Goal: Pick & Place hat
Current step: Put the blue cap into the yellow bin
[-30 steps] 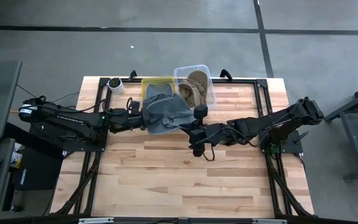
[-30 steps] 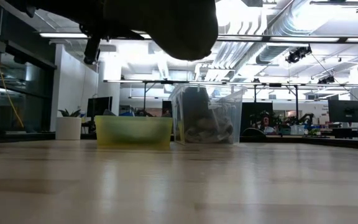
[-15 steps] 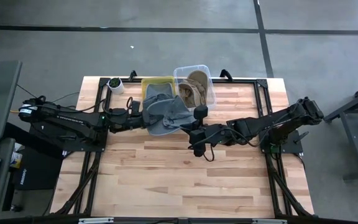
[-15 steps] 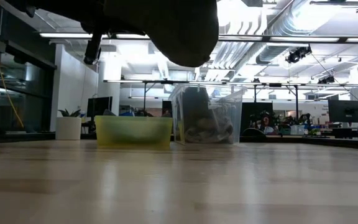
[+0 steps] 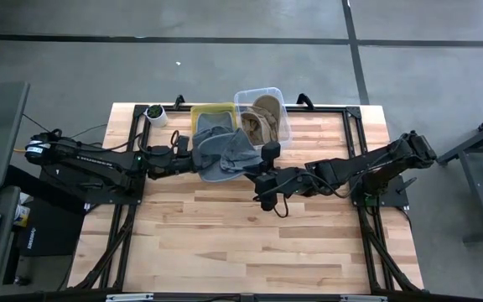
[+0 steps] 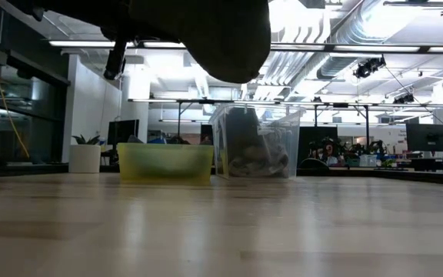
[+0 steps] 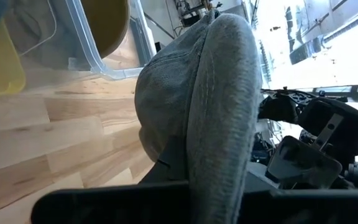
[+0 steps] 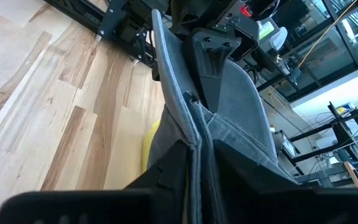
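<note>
A grey hat (image 5: pixel 221 151) hangs in the air between my two grippers, just on the near side of a yellow bin (image 5: pixel 212 110) and a clear bin (image 5: pixel 277 109). My left gripper (image 5: pixel 194 159) is shut on the hat's left side, and my right gripper (image 5: pixel 253 173) is opening on its right side. In the low view the hat (image 6: pixel 218 35) shows as a dark mass well above the tabletop. The clear bin holds tan hats (image 5: pixel 258 117). My left gripper pinches the grey hat's left edge (image 7: pixel 219 155) between its two fingers, coming level from the table's left. The hat is lifted clear and bulges out beyond the fingers. My right gripper has the hat's folded brim edge (image 8: pixel 193 144) between its two fingers, coming level from the table's right. Several layers of cloth lie together in the hold. The hat is clear of the table.
A small white pot with a plant (image 5: pixel 155 113) stands at the far left of the table. The yellow bin (image 6: pixel 164 162) and clear bin (image 6: pixel 257 146) sit side by side at the far edge. Bare wooden tabletop (image 5: pixel 241 243) stretches toward the near edge.
The hat has sagged slightly lower between the two grippers. Both arms have stayed nearly where they were, the left gripper now shut on it and the right one opening.
</note>
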